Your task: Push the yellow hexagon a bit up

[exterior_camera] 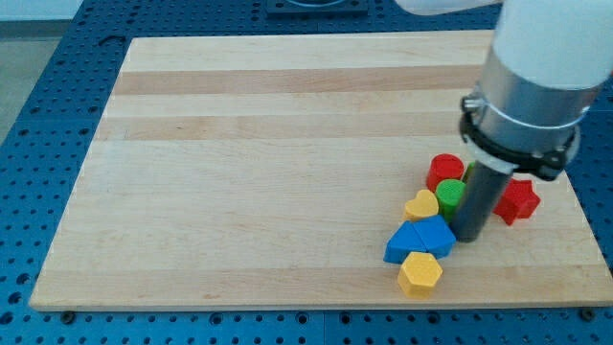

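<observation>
board: pale wooden board [287, 163] fills most of the frame, lying on a blue perforated table [38, 96] that shows at the frame's left, right and bottom edges
blocks: all bunched in the lower right of the frame
yellow hexagon: yellow hexagon [420, 273] sits lowest of the group, near the board's bottom edge, touching the blue block just above it
blue block: blue block [420, 240], shape unclear, looks like two wedge-like pieces side by side; between the hexagon below and the yellow heart above
yellow heart: yellow heart [420, 205] just above the blue block, left of the green block
green block: green block [450, 196], round-topped, partly hidden by the rod; just right of the heart, below the red cylinder
red cylinder: red cylinder [445, 171] topmost of the cluster, touching or nearly touching the green one
red star: red star [518, 199] at the right of the rod, partly covered by it
arm: white and grey arm body [536, 67] comes in from the upper right corner, dark rod hanging below it
my tip: my tip [469, 236] rests on the board just right of the blue block, up and right of the yellow hexagon, apart from the hexagon; green block just above-left, red star to the right
end effector: plain rod, no jaws, grasps nothing; contact with the blue block cannot be told
</observation>
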